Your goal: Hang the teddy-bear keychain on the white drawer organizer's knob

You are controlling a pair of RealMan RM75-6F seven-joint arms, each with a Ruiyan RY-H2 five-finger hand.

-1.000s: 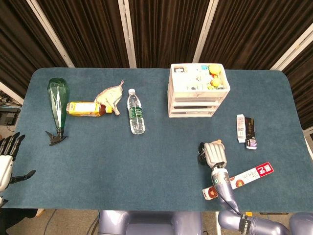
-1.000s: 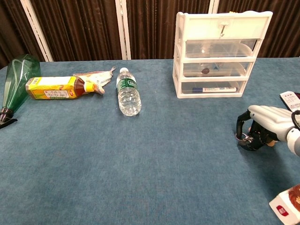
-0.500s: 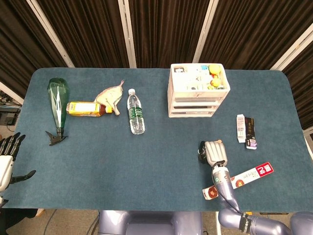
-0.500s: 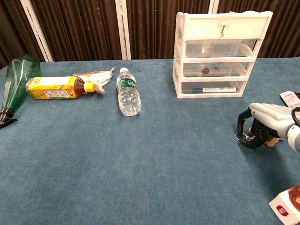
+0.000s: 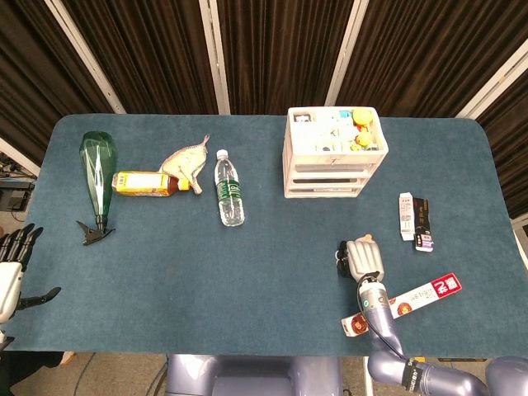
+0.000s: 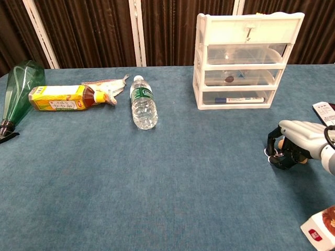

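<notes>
- Head view: my right hand (image 5: 363, 257) sits palm-down on the blue table (image 5: 264, 272), well in front of the white drawer organizer (image 5: 333, 152). Fingers curled down over the teddy-bear keychain (image 5: 340, 257); only a dark bit shows at the hand's left edge and a tan bit at its front edge. Looks like I'm holding it.
- My left hand (image 5: 11, 262) is off the table's left edge, fingers spread, holding nothing.
- Dark curtains with white strips behind the table. Organizer's top tray holds small colourful items, too small to name. Water bottle (image 5: 229, 188), yellow bottle (image 5: 147, 183) and green bottle (image 5: 97, 177) lie on the left half.
- Chest view: right hand (image 6: 299, 142) low on the table, fingertips (image 6: 273, 140) bent down around the keychain (image 6: 280, 156), which touches the tabletop.
- Organizer (image 6: 246, 61) well behind and left of the hand; knob (image 6: 250, 32) on the top drawer front is bare. Middle drawer holds a small dark item, bottom drawer a long flat one.
</notes>
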